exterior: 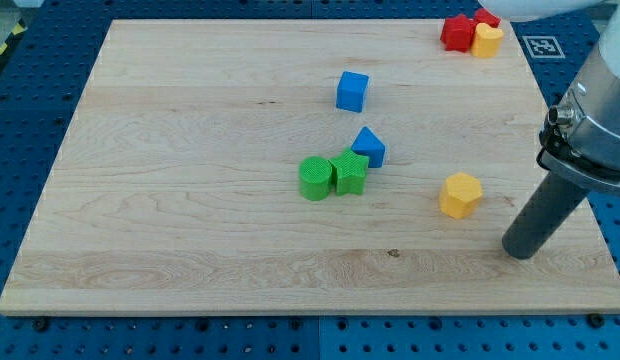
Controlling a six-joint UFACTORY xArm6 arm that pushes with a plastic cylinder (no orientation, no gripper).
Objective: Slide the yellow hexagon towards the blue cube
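My tip point(524, 252) rests on the pale wooden tabletop point(190, 200) near the view's bottom right, just to the right of and a bit below the yellow hexagon point(461, 194), apart from it, no contact yet. My end effector is a bare dark rod w/ no jaws, so it grasps nothing; it's free of every block. The blue cube point(352, 91) sits well up and to the view's left of the hexagon, nr the board's centre-top. Step in hand, as I judge it: the approach, w/ the push itself not yet begun. Next move prob. calls for setting my tip on the hexagon's lower-right side, opposite the cube, then driving up-left along that line. The risk: a blue block w/ a peaked top point(369, 146) stands close to that path, touching a green star-like block point(349, 172) beside a green cylinder point(314, 178). Far off at the top right sit two red blocks point(457, 32), shapes unclear, against a second yellow block point(487, 40). Blocks look like smooth, matte plastic; the tabletop shows smooth grain over a blue perforated base point(30, 120).
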